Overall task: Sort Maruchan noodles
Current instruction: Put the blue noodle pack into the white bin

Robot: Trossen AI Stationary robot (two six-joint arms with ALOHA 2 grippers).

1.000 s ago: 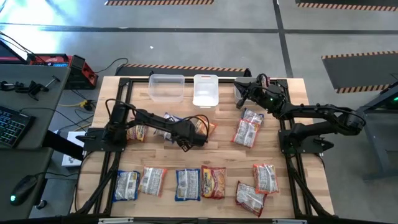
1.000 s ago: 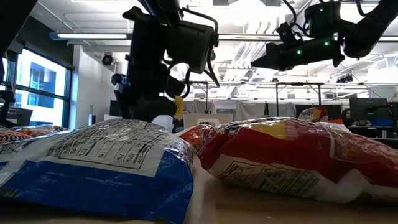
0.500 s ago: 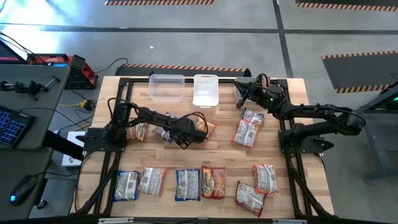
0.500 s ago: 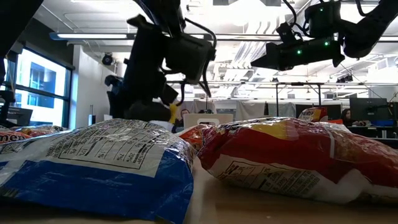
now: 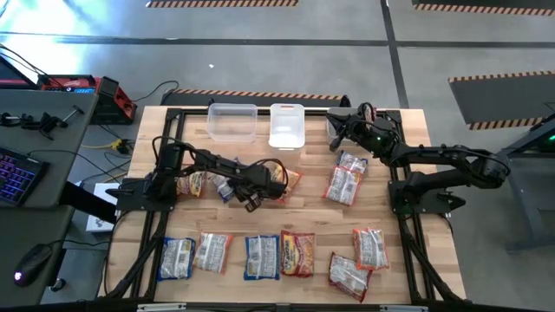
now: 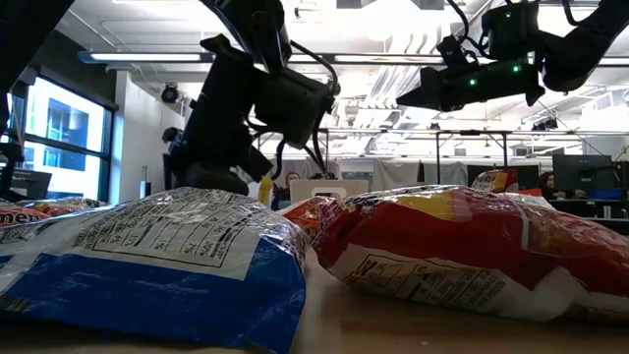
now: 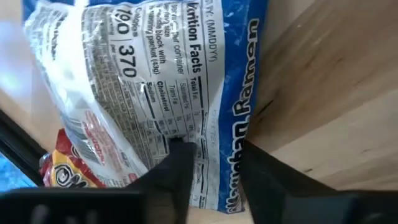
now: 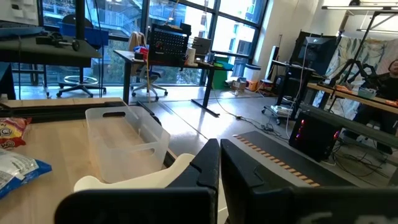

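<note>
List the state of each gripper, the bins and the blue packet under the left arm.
left gripper: fingers closing on the blue packet's edge.
blue packet: on the table, nutrition-facts side up.
right gripper: shut, empty, raised near the bins.
clear bins: upright, empty.

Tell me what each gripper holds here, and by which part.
The left gripper is closing on the blue packet at one printed end edge; a firm hold cannot be told. The right gripper is shut and holds nothing, up by the bins.

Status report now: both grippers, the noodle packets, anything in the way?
Left gripper closing on blue-and-white packet, mid-table. Right gripper shut, waiting above the bins. Orange packet beside target.
</note>
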